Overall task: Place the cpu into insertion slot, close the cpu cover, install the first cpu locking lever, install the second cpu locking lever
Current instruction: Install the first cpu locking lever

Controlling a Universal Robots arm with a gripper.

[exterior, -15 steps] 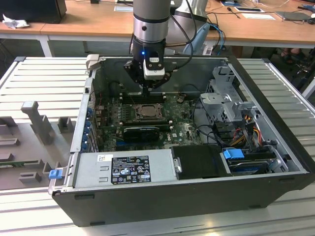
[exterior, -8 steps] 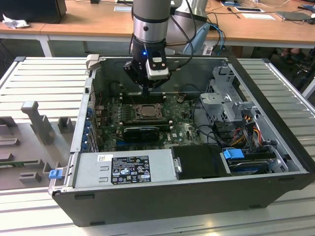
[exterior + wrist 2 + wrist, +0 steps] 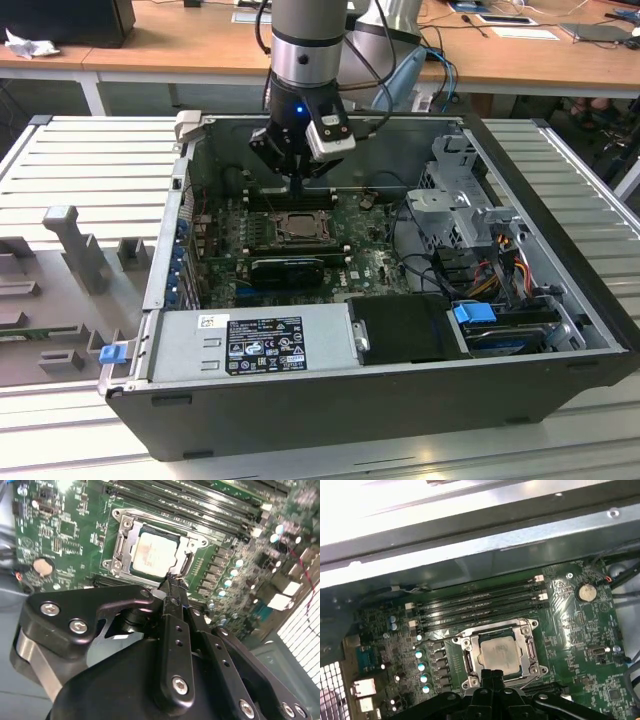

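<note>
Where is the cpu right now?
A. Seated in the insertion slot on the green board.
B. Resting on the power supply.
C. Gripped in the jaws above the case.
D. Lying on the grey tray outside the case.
A: in the second wrist view the cpu lies flat in the insertion slot, its pale face ringed by the metal frame.

Arm hangs near vertical, wrist pointing straight down, with a blue light lit on the wrist body. Gripper points downward. In both wrist views its two black fingers lie pressed together, tips touching and slim, aligned as one bar.
</note>
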